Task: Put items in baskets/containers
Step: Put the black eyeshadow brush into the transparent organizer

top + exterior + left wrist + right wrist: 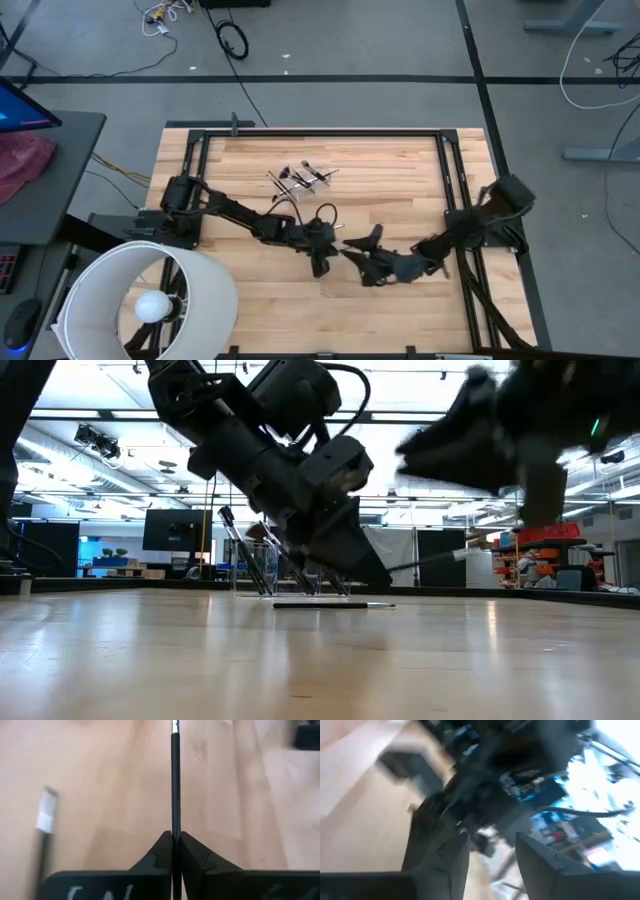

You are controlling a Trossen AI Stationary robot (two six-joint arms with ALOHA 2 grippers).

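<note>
One brush (pixel 175 785) is clamped between the closed fingers of the left gripper (pixel 174 839), mid-table; its long axis is aligned with the fingers, tip pointing away. Several further brushes are seen in the clear cup (pixel 318 180) near the table's far edge; an exact count cannot be made. The right gripper (pixel 490 845) is held open beside the left
</note>
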